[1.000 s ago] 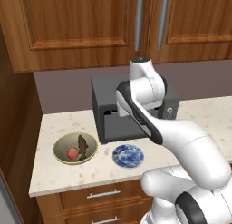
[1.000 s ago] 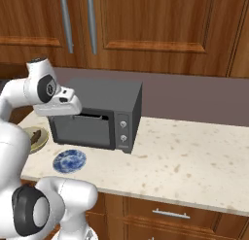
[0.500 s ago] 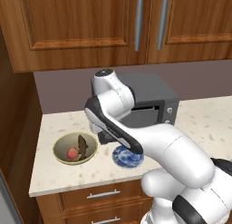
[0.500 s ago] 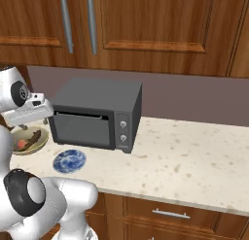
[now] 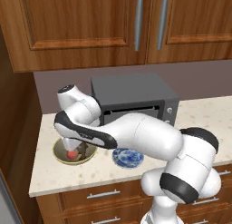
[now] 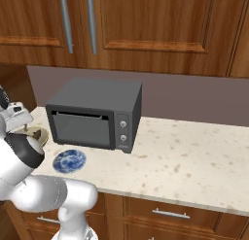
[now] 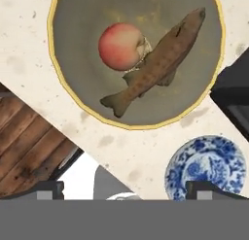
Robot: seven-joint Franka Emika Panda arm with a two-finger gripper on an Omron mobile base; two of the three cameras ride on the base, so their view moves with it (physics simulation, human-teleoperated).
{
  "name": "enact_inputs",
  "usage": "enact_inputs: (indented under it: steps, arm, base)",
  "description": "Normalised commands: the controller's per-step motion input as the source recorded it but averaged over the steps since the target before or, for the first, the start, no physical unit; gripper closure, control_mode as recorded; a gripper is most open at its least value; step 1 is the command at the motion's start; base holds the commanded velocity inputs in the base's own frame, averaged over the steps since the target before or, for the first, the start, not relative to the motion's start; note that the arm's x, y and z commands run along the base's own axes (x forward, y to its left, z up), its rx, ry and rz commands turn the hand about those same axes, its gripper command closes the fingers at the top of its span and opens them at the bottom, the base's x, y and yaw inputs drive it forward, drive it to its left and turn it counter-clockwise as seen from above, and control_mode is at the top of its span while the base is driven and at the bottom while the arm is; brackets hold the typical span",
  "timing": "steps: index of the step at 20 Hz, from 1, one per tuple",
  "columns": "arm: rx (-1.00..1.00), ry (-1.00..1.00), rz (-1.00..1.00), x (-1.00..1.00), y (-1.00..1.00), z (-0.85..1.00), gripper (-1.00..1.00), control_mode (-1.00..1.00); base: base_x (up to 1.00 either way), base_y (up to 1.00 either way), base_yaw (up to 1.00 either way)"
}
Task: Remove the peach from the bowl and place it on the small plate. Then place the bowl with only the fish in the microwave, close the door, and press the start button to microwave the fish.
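On the speckled stone counter (image 5: 45,180) stands the boxy grey microwave (image 5: 133,100), then the round olive-rimmed bowl (image 7: 63,88) holding the slender brown fish (image 7: 155,61) touching the smooth red-orange peach (image 7: 120,46), the patterned small plate (image 7: 206,168) just beside, under the wide-open, empty gripper (image 7: 124,190).

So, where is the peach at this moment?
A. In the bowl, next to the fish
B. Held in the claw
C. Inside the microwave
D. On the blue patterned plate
A: the hand view shows the peach lying inside the bowl, right beside the fish, while the small plate has nothing on it.
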Motion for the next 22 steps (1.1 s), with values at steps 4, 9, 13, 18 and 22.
enact_inputs:
  steps: [4,9,13,18,22]
  arm:
    - [-0.01,0.01,0.27,0.19,0.61,-0.71,-1.0,-1.0]
    - [-0.01,0.0,0.16,0.65,0.53,-0.46,-1.0,-1.0]
    - [-0.01,0.0,0.04,0.63,0.27,-0.29,-1.0,-1.0]
    - [0.0,0.02,0.05,0.45,0.28,-0.27,-1.0,-1.0]
    - [0.0,0.09,0.04,0.18,0.14,-0.39,-1.0,-1.0]
  base:
    - [0.0,0.0,0.0]
    - [0.0,0.0,0.0]
    - [0.0,0.0,0.0]
    - [0.0,0.0,0.0]
    - [0.0,0.0,0.0]
